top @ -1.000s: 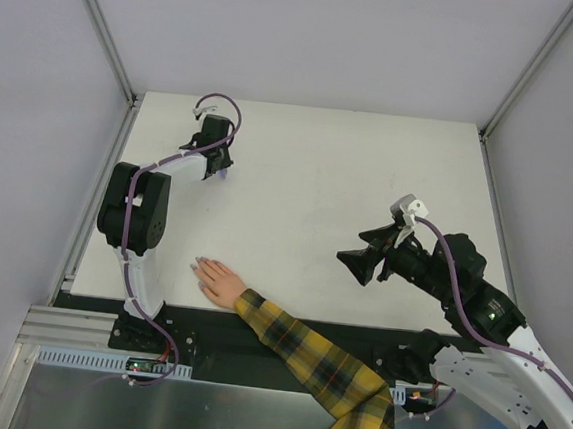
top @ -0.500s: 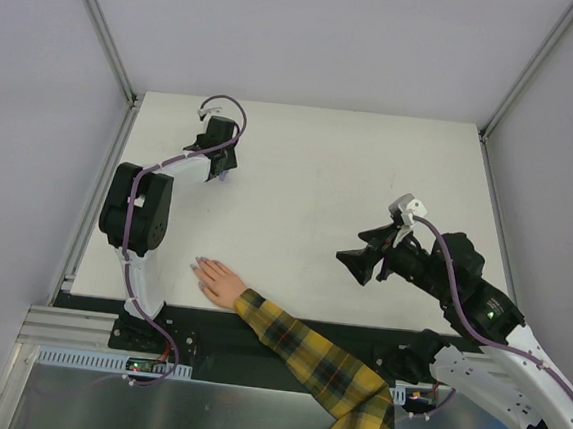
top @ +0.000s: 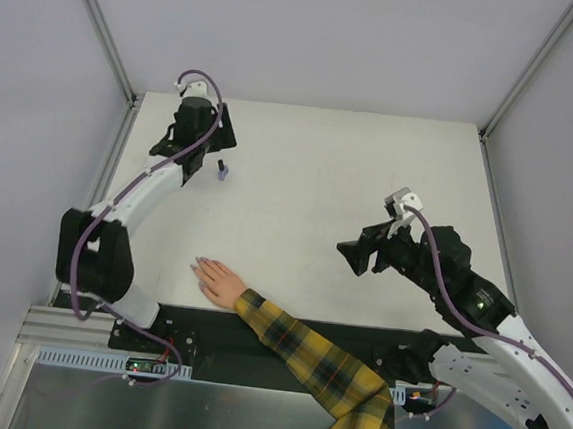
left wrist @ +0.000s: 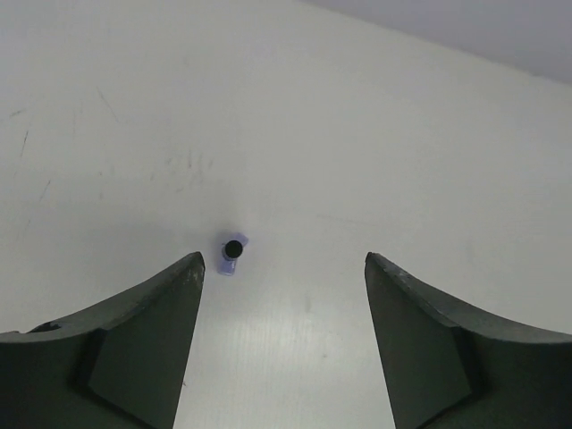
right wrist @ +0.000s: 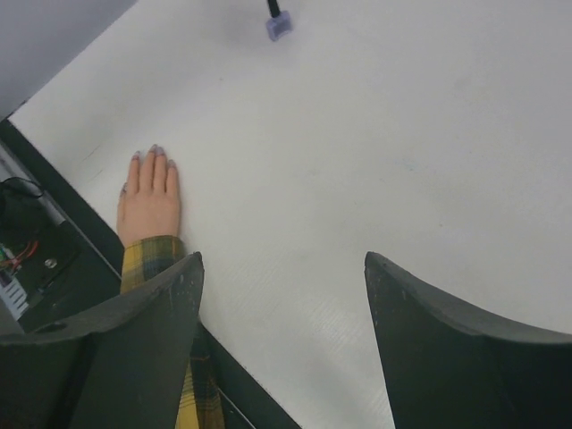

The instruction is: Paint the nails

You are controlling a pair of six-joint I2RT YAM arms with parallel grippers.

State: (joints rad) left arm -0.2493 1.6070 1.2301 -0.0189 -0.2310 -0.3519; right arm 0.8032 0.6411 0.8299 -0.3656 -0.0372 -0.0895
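The mannequin hand [top: 222, 283] lies palm down at the table's near edge, its plaid sleeve [top: 313, 367] trailing off the table. Its pale nails [top: 200, 265] point to the far left; in the right wrist view the nails [right wrist: 152, 154] show at the fingertips of the hand [right wrist: 149, 201]. A small purple polish bottle [top: 222, 172] with a black cap stands upright at the far left. My left gripper [top: 194, 146] hovers open above and just left of it; the bottle [left wrist: 232, 252] shows below its left fingertip, untouched. My right gripper [top: 355, 253] is open and empty, right of the hand.
The white table [top: 371, 162] is walled by grey panels with metal posts at the far corners. A black strip and the arm bases [top: 145, 338] run along the near edge. The bottle [right wrist: 278, 22] also shows at the top of the right wrist view.
My left gripper opened, let go of the polish bottle and rose back toward the far left, leaving it standing. My right gripper shifted slightly and widened a little.
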